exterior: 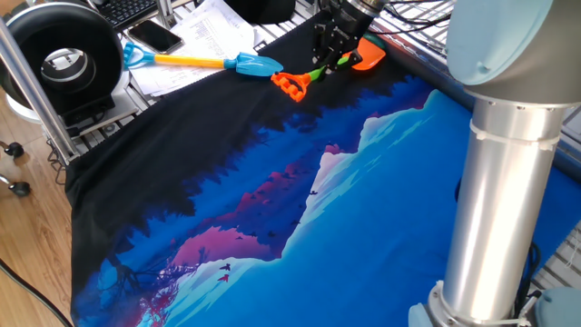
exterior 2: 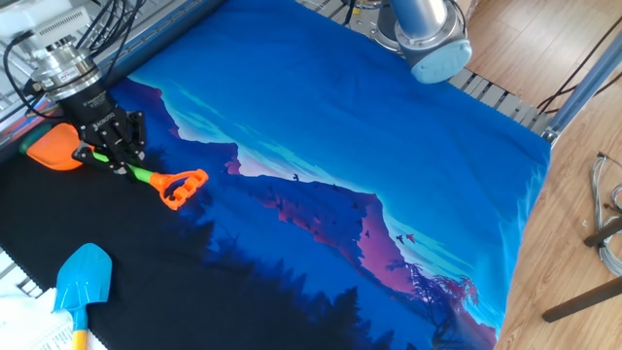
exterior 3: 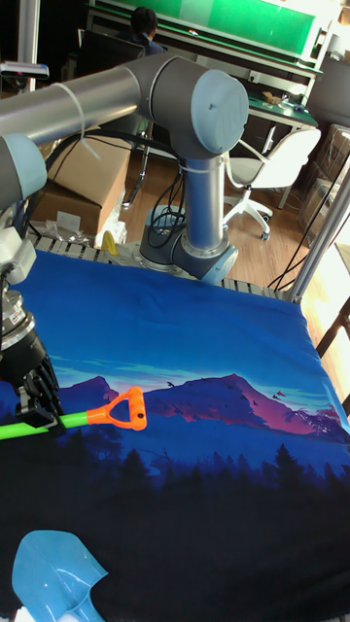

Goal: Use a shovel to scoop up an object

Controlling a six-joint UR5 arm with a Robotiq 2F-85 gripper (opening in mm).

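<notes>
The shovel lies low over the black part of the cloth, with its orange blade (exterior: 368,56) (exterior 2: 53,152) at the table's far edge. My gripper (exterior: 330,54) (exterior 2: 111,148) (exterior 3: 36,406) is shut on its lime-green shaft (exterior: 316,73) (exterior 3: 34,426), nearer the handle than the blade. The orange D-handle (exterior: 289,84) (exterior 2: 182,187) (exterior 3: 124,408) sticks out free toward the blue area. Of the object, only a thin dark green sliver (exterior 2: 26,148) shows at the blade's outer tip. The blade and gripper hide the rest of it.
A blue-bladed shovel (exterior: 245,64) (exterior 2: 83,277) (exterior 3: 53,578) with a yellow shaft lies close to the orange handle. Papers, a phone (exterior: 154,36) and a black round device (exterior: 64,56) sit beyond the cloth's edge. The arm's grey column (exterior: 495,182) stands over the blue side.
</notes>
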